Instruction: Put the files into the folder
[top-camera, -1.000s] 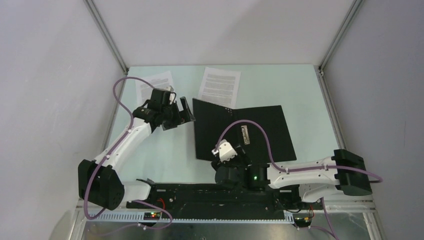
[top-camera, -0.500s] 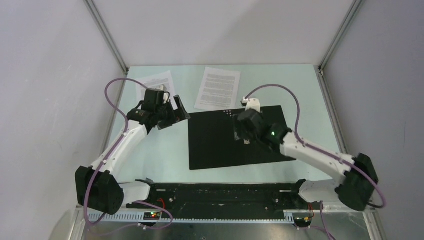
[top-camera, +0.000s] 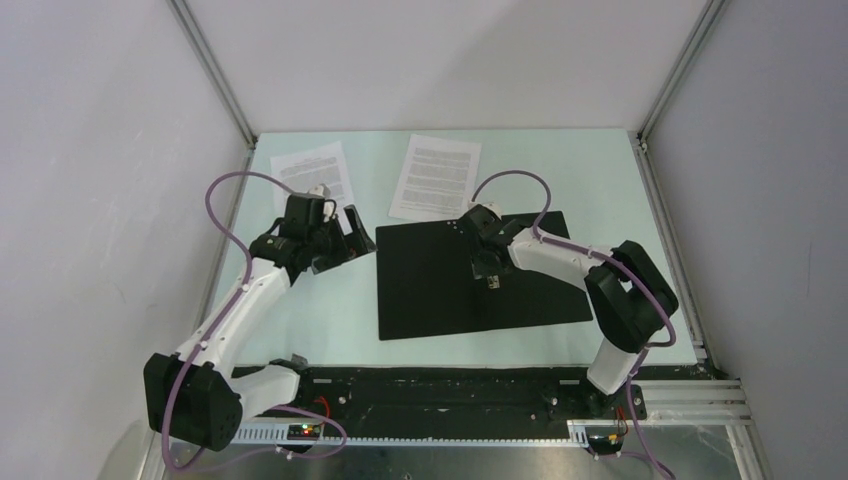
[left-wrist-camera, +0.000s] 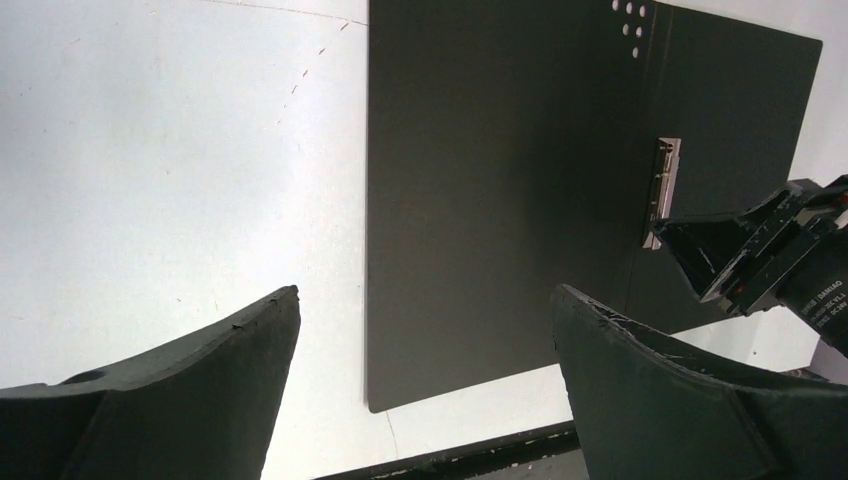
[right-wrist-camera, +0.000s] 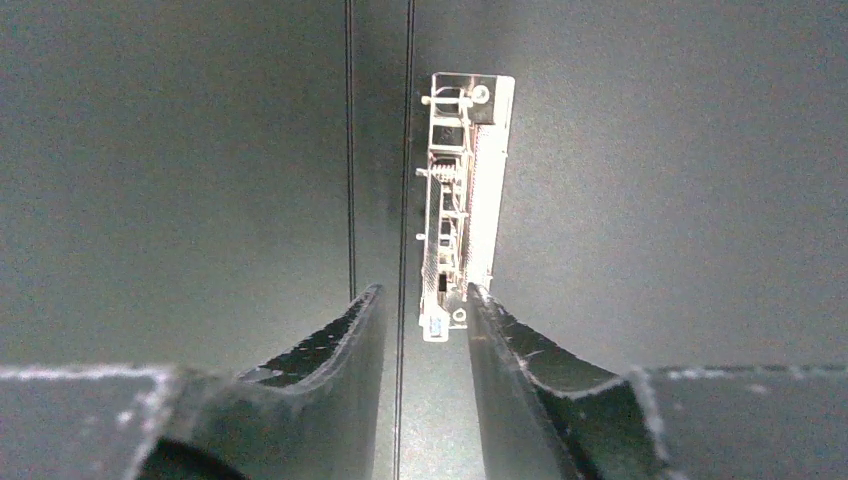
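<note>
The folder (top-camera: 430, 285) lies open and flat mid-table, black inside up, with the metal spine clip (top-camera: 490, 276) right of its fold. Two white printed files lie behind it, one at the back left (top-camera: 315, 170) and one at the back centre (top-camera: 437, 177). My right gripper (top-camera: 487, 262) is low over the clip. In the right wrist view its jaws (right-wrist-camera: 422, 295) stand a narrow gap apart, with the near end of the clip (right-wrist-camera: 465, 180) between the tips. My left gripper (top-camera: 350, 235) is open and empty, left of the folder (left-wrist-camera: 480, 200).
The arms' black base rail (top-camera: 440, 385) runs along the near edge. Metal frame posts (top-camera: 215, 75) rise at the back corners. The right arm's purple cable (top-camera: 520, 185) loops over the folder's back edge.
The folder's left cover, raised a second ago, now lies flat. My right gripper has moved from the folder's near edge to the spine clip. My left gripper has drawn back slightly left.
</note>
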